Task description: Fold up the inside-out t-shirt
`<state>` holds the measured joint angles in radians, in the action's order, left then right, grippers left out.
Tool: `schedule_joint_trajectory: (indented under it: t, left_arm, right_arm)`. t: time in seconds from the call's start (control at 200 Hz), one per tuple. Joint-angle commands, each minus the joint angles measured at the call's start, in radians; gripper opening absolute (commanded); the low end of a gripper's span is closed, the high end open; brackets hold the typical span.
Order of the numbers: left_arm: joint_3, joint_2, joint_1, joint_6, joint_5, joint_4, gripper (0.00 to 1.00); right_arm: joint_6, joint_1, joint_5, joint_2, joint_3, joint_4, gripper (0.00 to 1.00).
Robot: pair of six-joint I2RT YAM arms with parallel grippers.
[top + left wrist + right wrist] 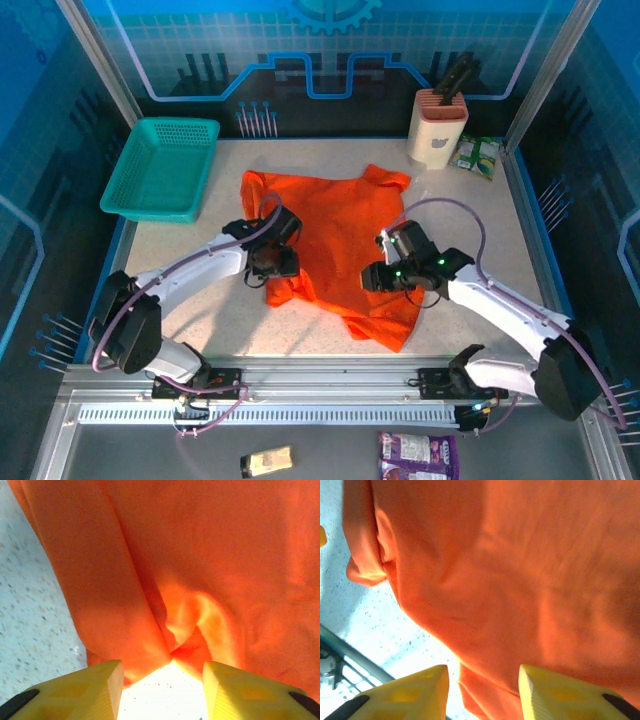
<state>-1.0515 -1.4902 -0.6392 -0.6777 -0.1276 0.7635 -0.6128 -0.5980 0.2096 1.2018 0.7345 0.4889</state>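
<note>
The shirt (pixel 335 225) lies rumpled mid-frame in the top view. At its lower left edge the left claw (pixel 162 672) stands apart before a bunched fold, probably seeking a corner. The right claw (pixel 482 672) is apart too, with cloth lying below its fingers, unclamped. Collar and sleeves are hard to pick out.

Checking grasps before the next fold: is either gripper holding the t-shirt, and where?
Neither seems to. Left gripper and right gripper stand open over the t-shirt, its cloth loose below their fingertips.

2 white-and-black arms (pixel 190 268), purple cables (pixel 445 199), yellow claw fingers (pixel 80 692)
</note>
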Motion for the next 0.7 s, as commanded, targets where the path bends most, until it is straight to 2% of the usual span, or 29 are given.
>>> schedule_joint_trajectory:
  t: [0.0,0.185,0.335,0.47,0.59,0.625,0.695]
  left_arm:
    - [0.036,-0.059,-0.043,-0.105,-0.032,-0.014,0.48]
    - [0.096,-0.111,-0.069,-0.142,-0.039,-0.022,0.46]
    - [0.154,-0.1,-0.064,-0.152,-0.082,0.003,0.42]
    - [0.205,-0.058,-0.028,-0.136,-0.113,0.009,0.23]
    - [0.252,-0.013,0.061,-0.086,-0.101,-0.016,0.04]
    - [0.261,0.0,0.091,-0.068,-0.098,-0.02,0.0]
    - [0.267,0.031,0.152,-0.028,-0.098,-0.024,0.0]
  right_arm:
    - [-0.13,-0.029,0.137,0.069,-0.062,-0.178,0.45]
    - [-0.151,-0.006,0.139,0.218,-0.092,-0.276,0.48]
    - [-0.154,0.085,0.121,0.291,-0.12,-0.293,0.49]
    - [-0.159,0.209,0.117,0.306,-0.142,-0.267,0.49]
    - [-0.153,0.319,0.121,0.292,-0.164,-0.241,0.49]
    - [-0.146,0.347,0.124,0.287,-0.167,-0.231,0.49]
    - [-0.131,0.398,0.117,0.275,-0.168,-0.205,0.48]
